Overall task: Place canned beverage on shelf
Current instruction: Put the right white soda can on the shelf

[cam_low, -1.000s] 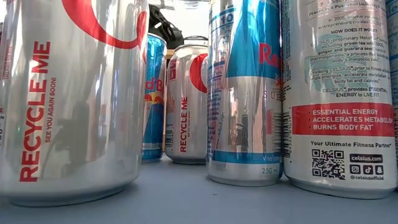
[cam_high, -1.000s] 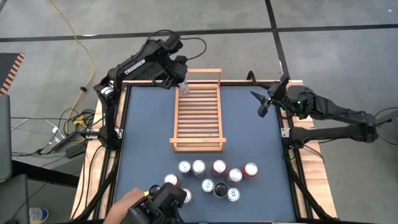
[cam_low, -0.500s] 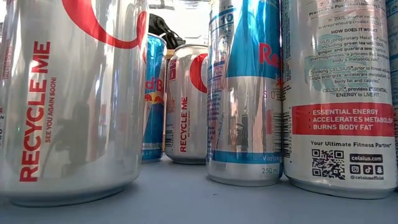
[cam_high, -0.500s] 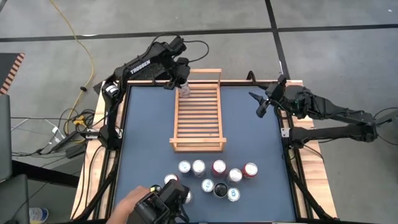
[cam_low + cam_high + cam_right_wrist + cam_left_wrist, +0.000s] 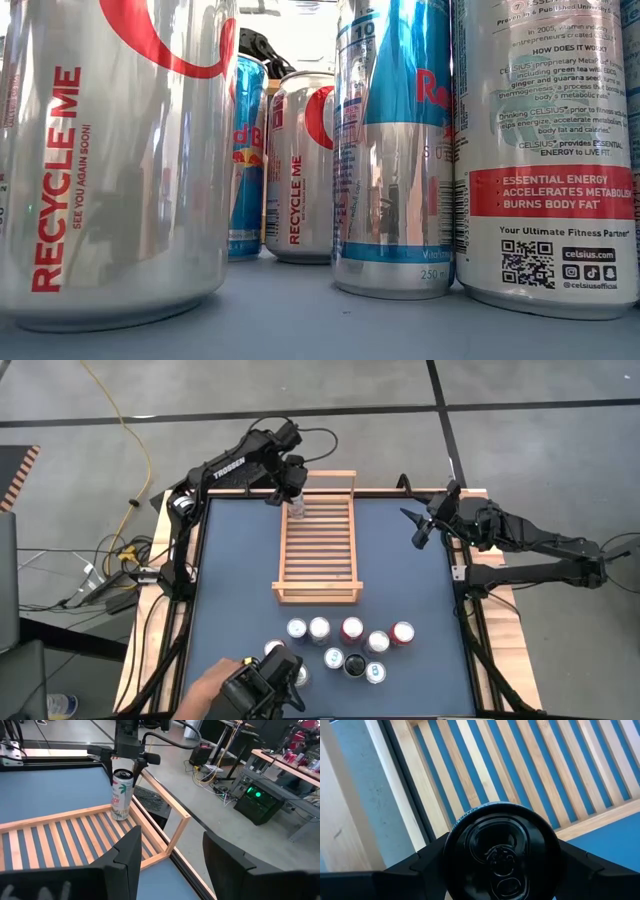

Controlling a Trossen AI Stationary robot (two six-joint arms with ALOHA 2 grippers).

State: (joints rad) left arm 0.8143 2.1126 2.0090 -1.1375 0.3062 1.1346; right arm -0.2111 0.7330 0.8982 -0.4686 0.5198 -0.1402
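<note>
A white canned beverage with a black top stands upright at the far left corner of the light-wood slatted shelf, just inside its far rail. My left gripper is shut on the can from above. The can's bottom is down at the slats; whether it rests on them I cannot tell. My right gripper hangs open at the table's right edge, level with the shelf's far end, with nothing between its fingers. My left gripper pinches the can's upper wall, just under the rim, between its two fingers, one on each side. The fingers come steeply from above, slanting in from the far left. The can hangs upright below them, its bottom at the shelf's slats.
Several cans stand grouped near the table's front edge and fill the low view. A person's hand with a dark device reaches over the front edge by them. The rest of the shelf's slats carry nothing.
My left gripper has come down with the can toward the shelf's far left corner, still shut on it. The can has stayed upright and stands lower against the slats than before.
</note>
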